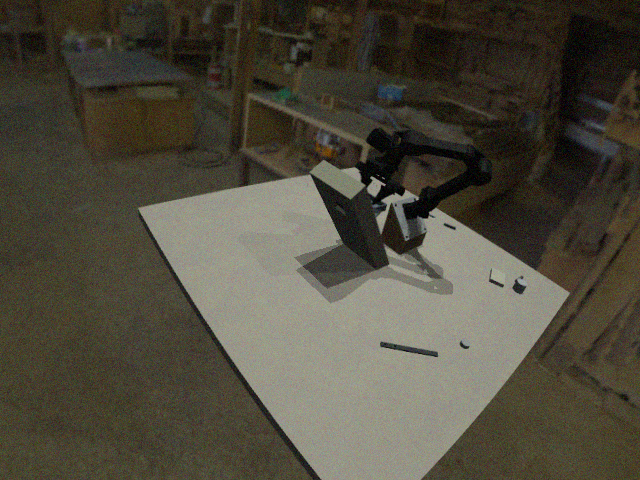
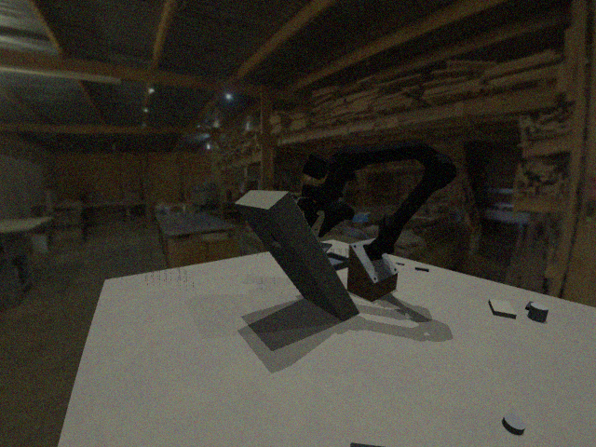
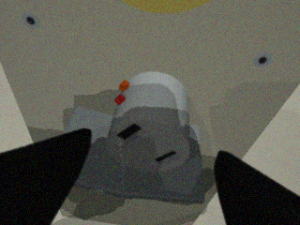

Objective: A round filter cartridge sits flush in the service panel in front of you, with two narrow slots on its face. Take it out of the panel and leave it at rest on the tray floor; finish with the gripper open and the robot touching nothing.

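A: What lies nearest on the white table top (image 1: 289, 330)?

B: A thin dark bar (image 1: 408, 349) and a small grey disc (image 1: 464, 343); further, a pale square tile (image 1: 497, 276) beside a dark short cylinder (image 1: 519, 284).

A: And the pale grey round filter cartridge (image 3: 152, 119)?

B: Only the wrist view shows it: lying below the panel, two slots on its face, apart from the fingers.

A: The black gripper (image 3: 150, 180)?

B: Released, holding nothing. The leaning grey service panel (image 1: 351, 219) hides it elsewhere. Behind are dim wooden shelves (image 1: 299, 121).
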`<action>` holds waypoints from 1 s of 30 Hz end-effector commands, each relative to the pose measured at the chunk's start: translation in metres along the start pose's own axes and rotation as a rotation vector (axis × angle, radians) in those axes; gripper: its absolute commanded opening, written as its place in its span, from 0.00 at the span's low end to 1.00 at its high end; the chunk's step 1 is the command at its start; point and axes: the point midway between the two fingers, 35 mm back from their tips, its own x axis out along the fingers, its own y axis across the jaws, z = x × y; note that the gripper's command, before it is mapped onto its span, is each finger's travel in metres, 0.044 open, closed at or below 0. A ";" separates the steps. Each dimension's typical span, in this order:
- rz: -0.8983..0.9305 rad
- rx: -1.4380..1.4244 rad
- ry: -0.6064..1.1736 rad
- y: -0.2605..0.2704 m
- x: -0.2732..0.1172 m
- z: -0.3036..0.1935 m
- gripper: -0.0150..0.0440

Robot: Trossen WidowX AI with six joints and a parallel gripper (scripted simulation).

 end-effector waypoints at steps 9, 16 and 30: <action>0.008 0.003 0.001 0.002 0.021 -0.001 0.77; 0.005 -0.001 -0.001 0.002 0.023 -0.001 0.73; 0.005 -0.001 -0.001 0.002 0.023 -0.001 0.44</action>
